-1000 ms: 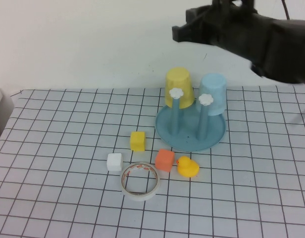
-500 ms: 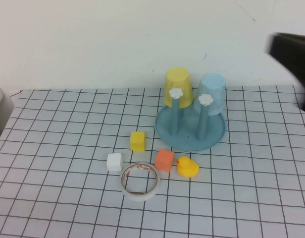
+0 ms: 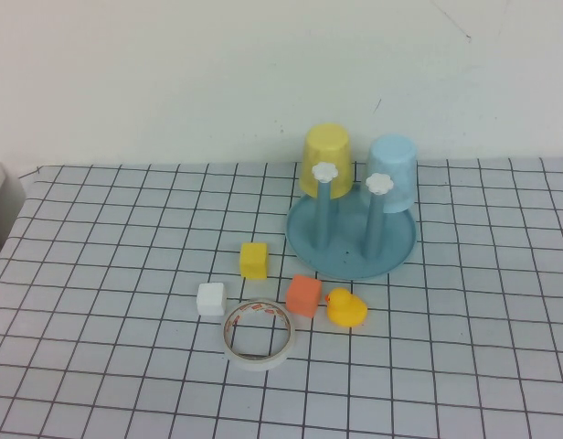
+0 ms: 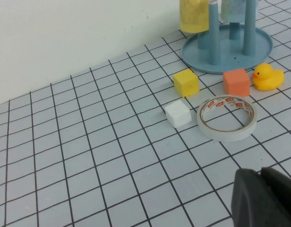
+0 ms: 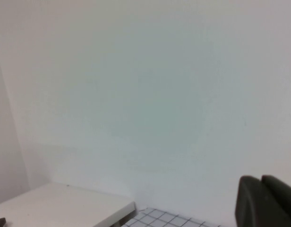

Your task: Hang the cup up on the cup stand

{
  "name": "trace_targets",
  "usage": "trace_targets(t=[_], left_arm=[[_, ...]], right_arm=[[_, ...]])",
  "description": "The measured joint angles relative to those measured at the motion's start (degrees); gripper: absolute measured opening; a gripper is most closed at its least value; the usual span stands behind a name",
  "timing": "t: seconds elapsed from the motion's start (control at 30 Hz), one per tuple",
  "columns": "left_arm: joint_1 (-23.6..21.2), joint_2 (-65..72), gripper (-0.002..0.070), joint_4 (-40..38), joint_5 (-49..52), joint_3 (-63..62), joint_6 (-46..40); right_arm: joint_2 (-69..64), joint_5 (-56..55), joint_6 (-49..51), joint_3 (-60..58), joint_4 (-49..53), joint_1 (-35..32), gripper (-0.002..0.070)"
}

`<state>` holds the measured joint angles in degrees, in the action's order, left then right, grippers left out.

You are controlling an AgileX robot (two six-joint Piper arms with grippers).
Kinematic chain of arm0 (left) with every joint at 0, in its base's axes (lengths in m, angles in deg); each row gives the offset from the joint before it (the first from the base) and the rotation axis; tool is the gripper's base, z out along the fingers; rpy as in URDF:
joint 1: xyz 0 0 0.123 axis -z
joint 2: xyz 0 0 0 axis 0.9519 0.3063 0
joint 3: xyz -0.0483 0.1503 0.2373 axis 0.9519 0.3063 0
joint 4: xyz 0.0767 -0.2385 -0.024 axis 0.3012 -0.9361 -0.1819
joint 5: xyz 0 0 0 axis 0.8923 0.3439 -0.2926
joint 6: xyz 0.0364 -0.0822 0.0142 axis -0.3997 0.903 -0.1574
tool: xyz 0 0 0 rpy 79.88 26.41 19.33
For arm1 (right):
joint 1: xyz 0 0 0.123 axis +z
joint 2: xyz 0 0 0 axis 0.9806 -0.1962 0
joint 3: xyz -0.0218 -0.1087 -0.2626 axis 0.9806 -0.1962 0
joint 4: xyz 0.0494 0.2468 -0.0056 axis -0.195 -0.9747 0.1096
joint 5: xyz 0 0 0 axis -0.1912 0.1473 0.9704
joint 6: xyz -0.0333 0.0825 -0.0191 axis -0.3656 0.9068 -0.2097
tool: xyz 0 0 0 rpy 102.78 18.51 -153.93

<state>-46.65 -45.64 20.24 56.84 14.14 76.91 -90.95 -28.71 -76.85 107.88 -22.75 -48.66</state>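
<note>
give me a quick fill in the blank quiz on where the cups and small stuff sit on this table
1. The light blue cup sits upside down on the cup stand, beside the ____ cup.
2. The rubber duck stands right next to the ____ cube.
3. The white cube lies beside the roll of ____.
4. The left gripper and right gripper both have their fingers ____.

Missing words: yellow; orange; tape; shut

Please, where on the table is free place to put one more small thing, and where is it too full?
Free: the checked table left of the white cube, and the near strip in front of the tape roll. Also right of the cup stand. Crowded: the middle, where yellow cube, orange cube and duck cluster.
</note>
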Motion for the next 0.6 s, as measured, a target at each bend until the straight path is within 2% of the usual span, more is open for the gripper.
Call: trace_targets(t=[0.27,0.6], left_arm=[[0.0,0.0,0.0,0.0,-0.1,0.0,0.0],[0.0,0.0,0.0,0.0,-0.1,0.0,0.0]], right_arm=[[3.7,-4.6,-0.3,-3.4,0.0,0.0,-0.0001],[3.7,-7.5,-10.9,-4.6,0.0,0.0,-0.0001]])
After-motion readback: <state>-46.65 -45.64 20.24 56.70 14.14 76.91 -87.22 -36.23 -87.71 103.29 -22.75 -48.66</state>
